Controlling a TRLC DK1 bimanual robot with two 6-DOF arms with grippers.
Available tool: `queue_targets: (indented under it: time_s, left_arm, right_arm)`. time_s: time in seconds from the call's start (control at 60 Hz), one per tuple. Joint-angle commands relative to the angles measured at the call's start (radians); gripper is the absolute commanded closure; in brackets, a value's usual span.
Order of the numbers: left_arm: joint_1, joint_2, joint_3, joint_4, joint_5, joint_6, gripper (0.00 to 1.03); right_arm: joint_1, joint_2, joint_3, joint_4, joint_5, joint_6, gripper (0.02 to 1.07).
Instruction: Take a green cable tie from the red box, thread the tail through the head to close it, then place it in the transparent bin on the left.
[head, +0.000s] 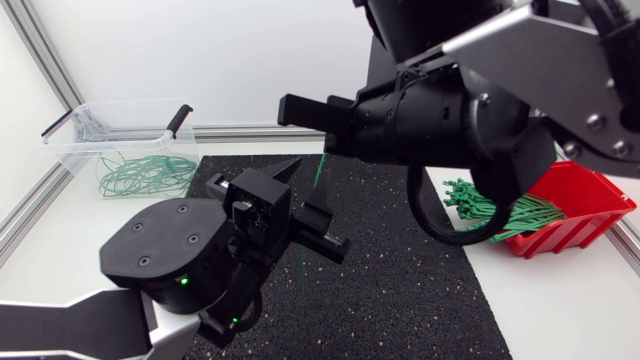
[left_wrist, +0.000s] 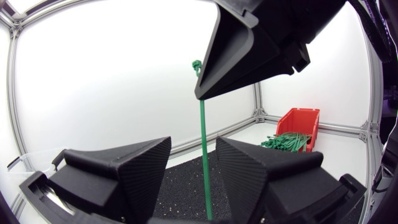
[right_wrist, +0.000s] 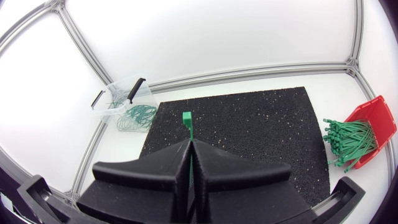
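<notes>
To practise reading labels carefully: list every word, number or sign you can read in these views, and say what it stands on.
None: no text shows on the red box, transparent bin, green cable tie, black mat, left gripper or right gripper.

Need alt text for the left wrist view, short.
A green cable tie hangs straight down from the shut right hand, gripped just below its head, its tail passing through the open left hand. Beyond, a red box holds more green ties.
</notes>
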Motion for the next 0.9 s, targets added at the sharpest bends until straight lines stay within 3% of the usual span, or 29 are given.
queue_targets:
  time_s: [0.0, 0.183, 0.3, 0.55, 0.733, 0.883]
  left_arm:
    - [0.01, 0.017, 0.024, 0.022, -0.009, 0.026, 0.57]
    - [0.009, 0.02, 0.025, 0.023, -0.009, 0.034, 0.62]
    - [0.009, 0.029, 0.036, 0.026, -0.009, 0.048, 0.71]
    - [0.009, 0.049, 0.056, 0.026, -0.009, 0.056, 0.72]
    - [0.013, 0.052, 0.062, 0.031, -0.007, 0.056, 0.85]
    - [0.015, 0.051, 0.063, 0.031, -0.007, 0.056, 0.87]
  right_arm:
    - [0.01, 0.019, -0.024, -0.001, 0.021, 0.029, 1.01]
    - [0.01, 0.027, -0.022, -0.001, 0.027, 0.029, 1.01]
    - [0.015, 0.029, -0.021, -0.004, 0.027, 0.03, 1.01]
    - [0.024, 0.035, -0.019, -0.012, 0.027, 0.032, 1.01]
    - [0.025, 0.041, -0.016, -0.015, 0.038, 0.032, 1.01]
    - [0.029, 0.042, -0.013, -0.015, 0.047, 0.032, 1.01]
